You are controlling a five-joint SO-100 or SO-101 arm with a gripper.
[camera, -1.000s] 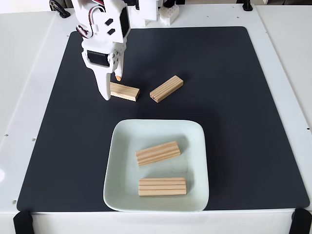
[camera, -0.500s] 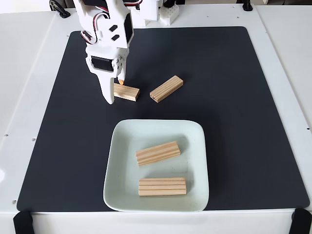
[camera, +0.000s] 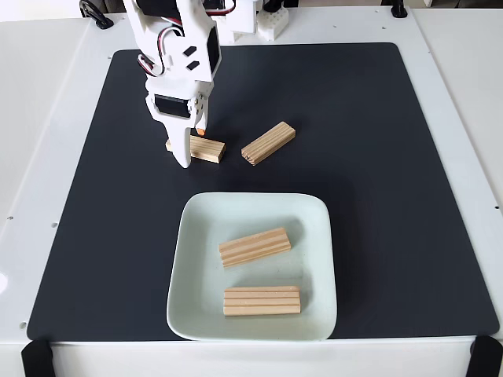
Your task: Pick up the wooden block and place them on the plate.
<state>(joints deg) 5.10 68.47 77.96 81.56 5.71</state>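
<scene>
Counting four wooden blocks in the fixed view, we find two inside the mint-green plate (camera: 189,236): one tilted (camera: 255,247), one level (camera: 262,301). Two lie on the black mat (camera: 377,157): one angled (camera: 268,144), one (camera: 207,149) straddled by the white gripper (camera: 191,148), fingers spread.

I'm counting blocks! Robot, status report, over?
Gripper open, straddling a mat block. Another block beside it. Two blocks on the plate. Nothing blocking.
</scene>
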